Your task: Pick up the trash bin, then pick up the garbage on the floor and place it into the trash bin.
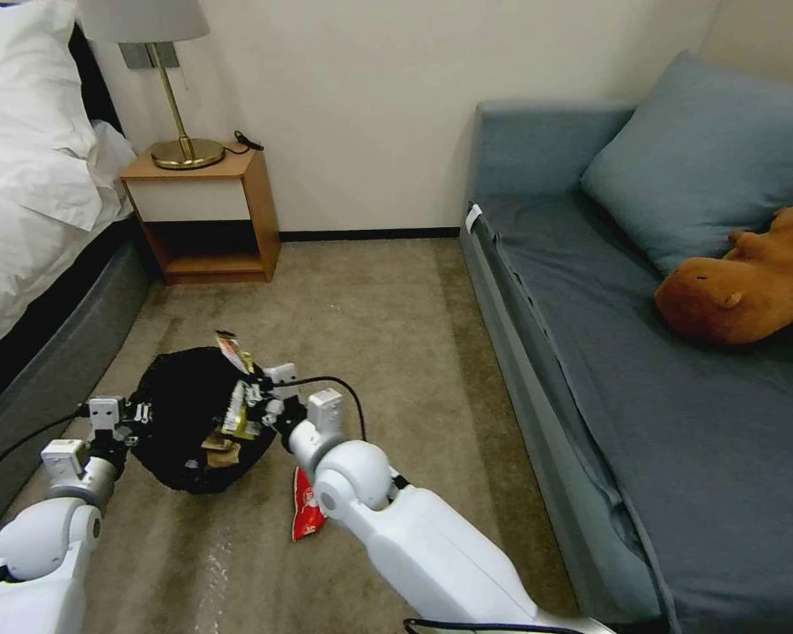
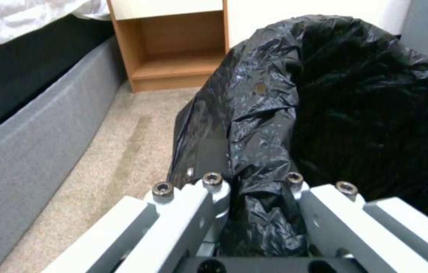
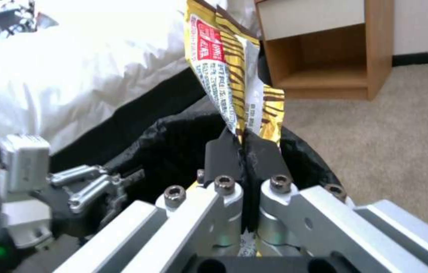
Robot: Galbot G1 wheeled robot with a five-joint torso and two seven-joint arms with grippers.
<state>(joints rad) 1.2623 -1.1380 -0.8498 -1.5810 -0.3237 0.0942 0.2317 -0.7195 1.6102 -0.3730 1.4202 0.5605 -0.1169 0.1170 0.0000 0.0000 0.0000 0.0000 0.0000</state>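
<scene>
The trash bin hangs tilted above the carpet, its rim pinched in my left gripper, while my right gripper pinches the gold-brown bar wrapper over its mouth, ready for release.

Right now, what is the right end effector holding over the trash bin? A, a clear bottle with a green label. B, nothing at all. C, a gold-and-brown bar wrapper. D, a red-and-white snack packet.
C: the right end effector is pinched shut on the gold-and-brown bar wrapper above the trash bin, while the red-and-white snack packet lies on the carpet.
</scene>
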